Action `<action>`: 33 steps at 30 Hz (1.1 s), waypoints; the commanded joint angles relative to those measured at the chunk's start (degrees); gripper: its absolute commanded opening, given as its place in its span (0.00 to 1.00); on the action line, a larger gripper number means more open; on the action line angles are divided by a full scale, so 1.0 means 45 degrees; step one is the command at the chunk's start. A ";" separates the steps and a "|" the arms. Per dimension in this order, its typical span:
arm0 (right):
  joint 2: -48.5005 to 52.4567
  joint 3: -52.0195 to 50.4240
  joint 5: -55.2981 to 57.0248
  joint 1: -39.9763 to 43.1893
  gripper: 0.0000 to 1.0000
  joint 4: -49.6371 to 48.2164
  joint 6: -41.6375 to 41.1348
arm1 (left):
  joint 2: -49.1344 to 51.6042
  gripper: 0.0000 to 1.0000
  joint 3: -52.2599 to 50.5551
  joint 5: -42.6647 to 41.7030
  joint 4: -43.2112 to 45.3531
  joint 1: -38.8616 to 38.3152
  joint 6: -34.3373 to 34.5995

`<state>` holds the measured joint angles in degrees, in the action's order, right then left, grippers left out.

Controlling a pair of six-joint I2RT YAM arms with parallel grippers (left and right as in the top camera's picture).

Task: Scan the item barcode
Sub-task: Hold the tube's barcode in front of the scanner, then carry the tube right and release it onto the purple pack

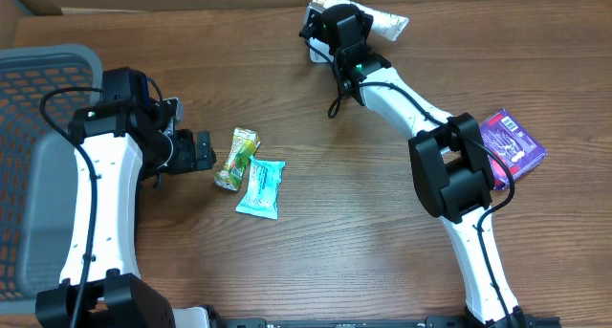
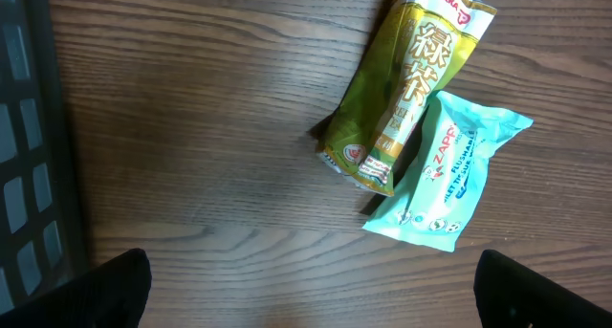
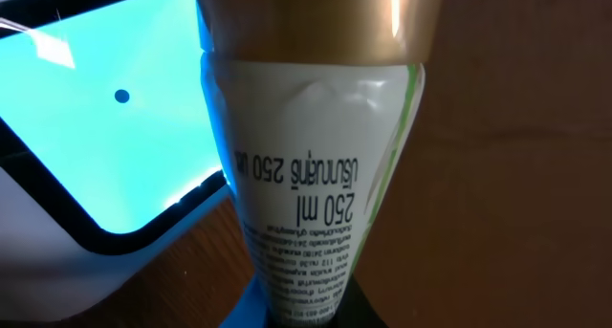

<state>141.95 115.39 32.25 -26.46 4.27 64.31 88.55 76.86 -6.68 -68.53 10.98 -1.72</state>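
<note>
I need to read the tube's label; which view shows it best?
Right wrist: the tube is close up, its print legible though upside down. Overhead shows it small and partly covered. Left wrist does not show it.

Even light, soft shadows (right wrist close-up blurred).

tube (image 3: 316, 175) small print too blurred to read, scanner (image 3: 96, 127) cut by left edge, basket (image 1: 48, 53) cropped

Green tea pouch (image 2: 406, 84) against teal packet (image 2: 449, 170) on wooden table (image 2: 191, 156).
</note>
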 commanded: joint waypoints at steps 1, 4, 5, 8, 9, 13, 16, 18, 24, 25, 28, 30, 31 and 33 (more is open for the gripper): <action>-0.0811 0.0413 0.0636 -0.0287 0.04 -0.0204 -0.0801 | 0.0073 1.00 0.0083 -0.0083 0.0005 0.0053 -0.0199; -0.1574 0.0413 0.0627 -0.0510 0.04 0.0121 -0.1049 | 0.0073 1.00 0.0083 -0.0083 0.0005 0.0053 -0.0199; -0.1870 0.0413 0.0617 -0.0588 0.04 0.0466 -0.1054 | 0.0073 0.99 0.0083 -0.0083 0.0005 0.0053 -0.0199; -0.2856 0.0413 0.0457 -0.0894 0.04 0.2166 -0.1685 | 0.0073 1.00 0.0083 -0.0083 0.0005 0.0053 -0.0199; -0.3230 0.0413 0.0340 -0.1015 0.04 0.2905 -0.2157 | 0.0073 1.00 0.0083 -0.0083 0.0005 0.0053 -0.0199; -0.4799 0.0413 -0.1399 -0.1331 0.04 0.6052 -0.5153 | 0.0073 1.00 0.0083 -0.0083 0.0005 0.0053 -0.0199; -0.6135 0.0413 -0.4119 -0.1326 0.04 0.8204 -0.7873 | 0.0073 1.00 0.0083 -0.0083 0.0005 0.0053 -0.0199; -0.7038 0.0413 -0.6188 -0.1093 0.04 0.9403 -1.0035 | 0.0073 1.00 0.0083 -0.0083 0.0005 0.0053 -0.0199; -0.8646 0.0413 -0.7529 0.0491 0.04 1.2143 -1.7335 | 0.0073 1.00 0.0083 -0.0083 0.0005 0.0053 -0.0199; -0.8772 0.0413 -0.7533 0.0937 0.04 1.2740 -1.8340 | 0.0073 1.00 0.0083 -0.0083 0.0005 0.0053 -0.0199; -0.8830 0.0403 -0.7524 0.2351 0.04 1.4294 -2.0274 | 0.0073 1.00 0.0083 -0.0083 0.0005 0.0053 -0.0199; -0.8811 0.0078 -0.7393 0.3453 0.04 1.4984 -2.1765 | 0.0073 1.00 0.0083 -0.0083 0.0005 0.0053 -0.0199; -0.8811 -0.0165 -0.7227 0.4002 0.04 1.5256 -2.2571 | 0.0073 0.99 0.0083 -0.0083 0.0005 0.0053 -0.0199; -0.8806 -0.0971 -0.6946 0.5158 0.04 1.5446 -2.4062 | 0.0073 1.00 0.0083 -0.0087 0.0010 0.0053 -0.0199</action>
<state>102.94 113.51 -0.14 -7.75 73.69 -28.42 88.55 76.86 -6.68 -68.53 10.98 -1.72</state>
